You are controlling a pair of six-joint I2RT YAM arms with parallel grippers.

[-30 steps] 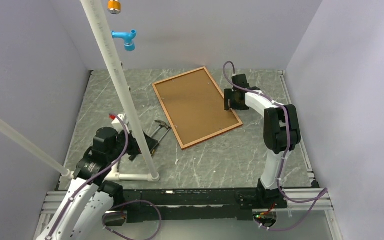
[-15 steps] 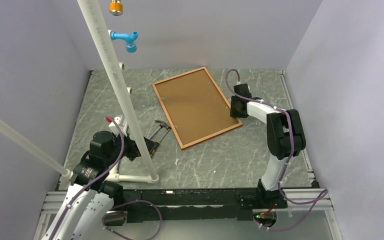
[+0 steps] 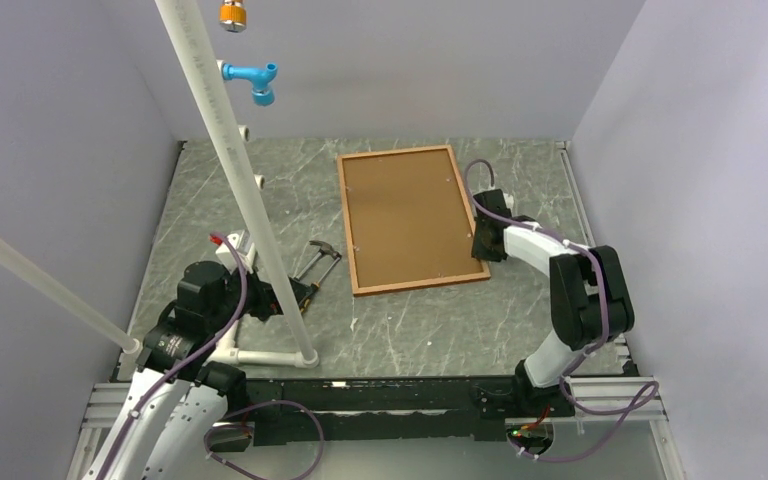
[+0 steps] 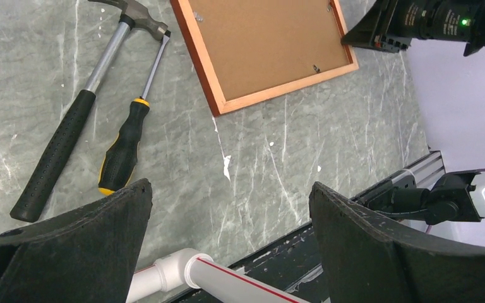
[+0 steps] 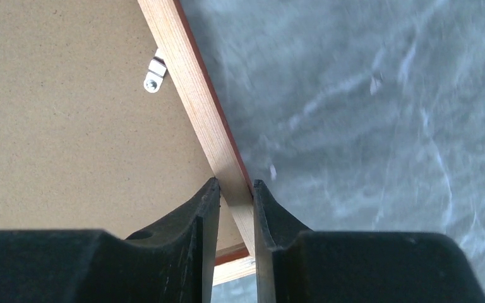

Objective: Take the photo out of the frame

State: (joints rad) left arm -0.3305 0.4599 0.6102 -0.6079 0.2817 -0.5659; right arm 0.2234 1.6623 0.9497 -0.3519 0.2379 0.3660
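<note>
Right gripper [image 3: 482,246] clamps the frame [image 3: 347,225] at its 5 o'clock corner; the photo [image 3: 407,215], backing up, lies toward 10 o'clock from it, long axis 12-to-6.

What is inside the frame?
A plain brown board fills the frame, with small metal clips at its edge. Whatever lies under the board is hidden.

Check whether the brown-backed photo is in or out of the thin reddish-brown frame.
In: the photo, brown backing up, fills the frame; a metal clip overlaps it.
</note>
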